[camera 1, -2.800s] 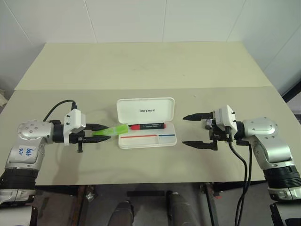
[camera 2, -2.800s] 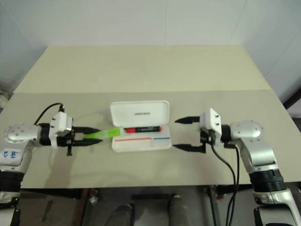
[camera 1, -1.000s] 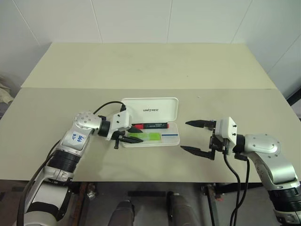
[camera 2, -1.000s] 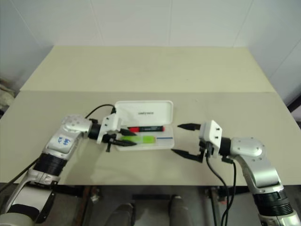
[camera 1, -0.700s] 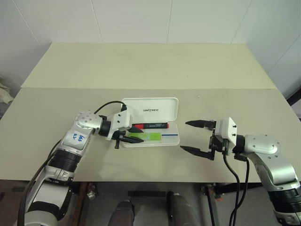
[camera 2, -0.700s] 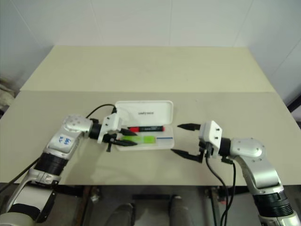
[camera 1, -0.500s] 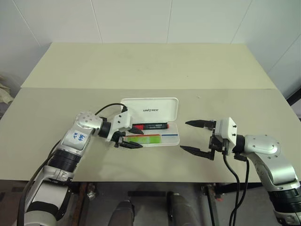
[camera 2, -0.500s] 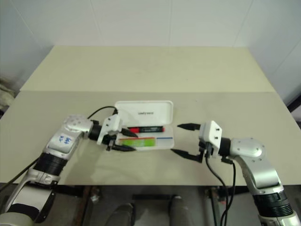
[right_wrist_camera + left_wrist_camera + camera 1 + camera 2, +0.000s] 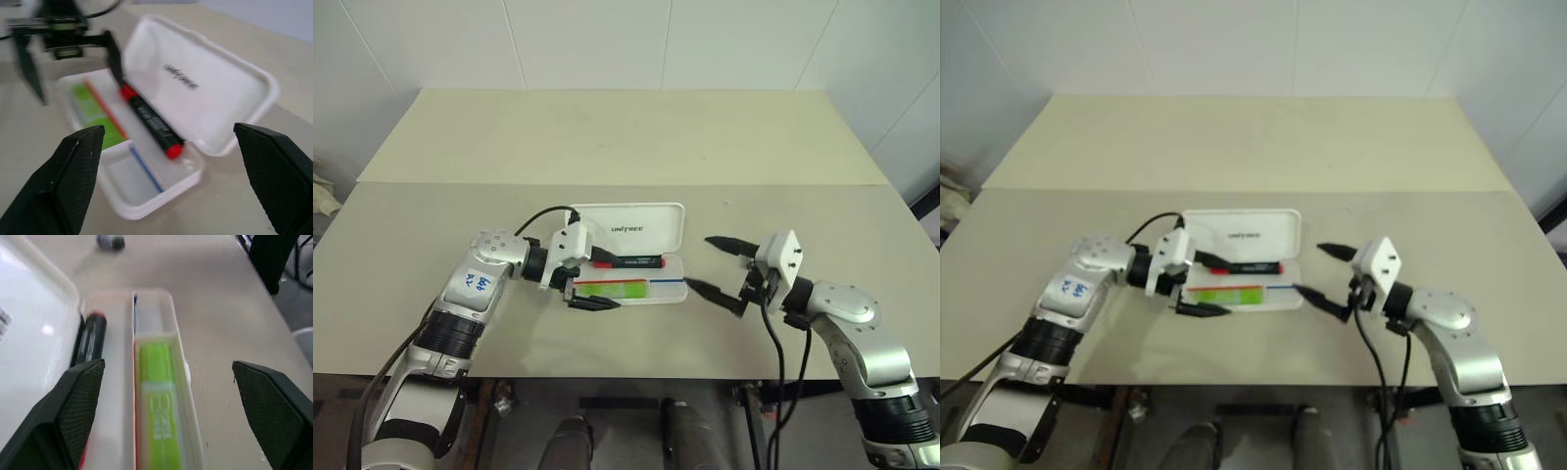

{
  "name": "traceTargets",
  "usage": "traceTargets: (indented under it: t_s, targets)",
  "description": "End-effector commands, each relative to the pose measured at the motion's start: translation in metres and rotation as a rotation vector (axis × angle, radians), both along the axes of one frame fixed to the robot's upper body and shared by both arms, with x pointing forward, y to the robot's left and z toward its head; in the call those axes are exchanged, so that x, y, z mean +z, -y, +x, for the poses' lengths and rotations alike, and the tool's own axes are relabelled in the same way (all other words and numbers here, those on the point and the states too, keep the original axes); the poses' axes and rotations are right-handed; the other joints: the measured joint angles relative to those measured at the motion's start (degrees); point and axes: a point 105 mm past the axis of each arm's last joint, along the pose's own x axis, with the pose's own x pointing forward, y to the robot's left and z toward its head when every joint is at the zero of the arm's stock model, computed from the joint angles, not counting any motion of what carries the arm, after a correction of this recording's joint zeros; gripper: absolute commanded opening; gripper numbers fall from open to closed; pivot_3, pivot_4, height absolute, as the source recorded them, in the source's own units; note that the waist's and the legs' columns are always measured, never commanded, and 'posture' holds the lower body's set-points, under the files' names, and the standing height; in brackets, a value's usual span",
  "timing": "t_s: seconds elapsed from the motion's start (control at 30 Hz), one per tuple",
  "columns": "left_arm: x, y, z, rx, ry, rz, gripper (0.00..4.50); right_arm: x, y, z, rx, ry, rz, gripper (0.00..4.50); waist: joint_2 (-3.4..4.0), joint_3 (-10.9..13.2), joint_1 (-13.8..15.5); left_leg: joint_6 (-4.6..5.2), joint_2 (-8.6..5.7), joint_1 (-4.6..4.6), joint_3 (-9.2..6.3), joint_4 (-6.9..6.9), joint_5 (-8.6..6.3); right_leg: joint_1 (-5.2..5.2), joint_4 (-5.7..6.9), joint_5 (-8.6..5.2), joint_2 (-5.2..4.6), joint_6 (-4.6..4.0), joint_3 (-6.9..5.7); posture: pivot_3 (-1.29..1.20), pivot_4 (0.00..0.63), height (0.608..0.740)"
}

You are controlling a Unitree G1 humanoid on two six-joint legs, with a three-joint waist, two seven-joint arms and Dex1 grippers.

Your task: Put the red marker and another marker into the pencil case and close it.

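The white pencil case (image 9: 672, 291) lies open mid-table, its lid (image 9: 631, 228) tilted back with dark lettering. The red marker (image 9: 631, 261) lies along the tray's far side by the hinge, and the light green marker (image 9: 612, 288) lies flat in the near-left part. My left gripper (image 9: 597, 284) is open just above the tray's left end, one finger on each side of the green marker (image 9: 159, 401) and not touching it. My right gripper (image 9: 701, 262) is open just right of the case, pointing at it. In the right wrist view the red marker (image 9: 149, 120) shows against the lid (image 9: 195, 83).
The case sits on the nearer of two beige tables (image 9: 460, 211). A seam (image 9: 607, 184) separates it from the far table (image 9: 607, 127), and white walls rise behind. The table's front edge (image 9: 636, 377) runs close below both arms.
My left gripper opened and let go of the green marker, which now lies in the tray, then lifted a little. My right gripper swung left toward the case's right end.
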Motion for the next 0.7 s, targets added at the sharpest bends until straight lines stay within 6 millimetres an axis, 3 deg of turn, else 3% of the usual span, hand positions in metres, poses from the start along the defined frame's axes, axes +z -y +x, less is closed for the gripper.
traceTargets:
  t_s: [0.03,0.27,0.43,0.7]
  targets:
    - [0.02,-0.01,-0.01,-0.026,-0.002,-0.085,4.48,0.002,0.025,0.013,-0.217,0.028,-0.02,4.5,0.0,0.0,-0.06,0.0,0.0,0.0,0.0,0.0,0.0,0.0,0.0,0.0,0.0,-0.01,0.0,0.0,0.15,0.74]
    - [0.034,-0.035,-0.015,-0.016,0.03,-0.158,4.48,-0.006,0.066,0.026,-0.56,-0.007,0.031,4.5,0.0,0.0,-0.04,0.0,0.0,0.02,0.0,-0.05,0.0,-0.01,0.0,-0.02,0.01,-0.04,0.0,0.0,0.15,0.74]
    - [0.045,-0.05,-0.008,0.04,0.068,-0.167,4.48,-0.031,0.068,0.019,-0.641,-0.097,0.024,4.5,0.0,0.0,-0.06,0.0,0.0,0.02,0.0,-0.08,0.0,-0.01,-0.01,-0.03,0.01,-0.05,0.0,0.0,0.15,0.74]
    - [0.053,-0.052,-0.009,0.042,0.094,-0.166,4.48,-0.06,0.062,0.014,-0.734,-0.187,0.046,4.5,-0.02,-0.02,-0.24,0.01,0.02,0.05,0.0,-0.07,0.0,0.01,-0.01,-0.02,0.02,-0.04,0.0,0.0,0.15,0.74]
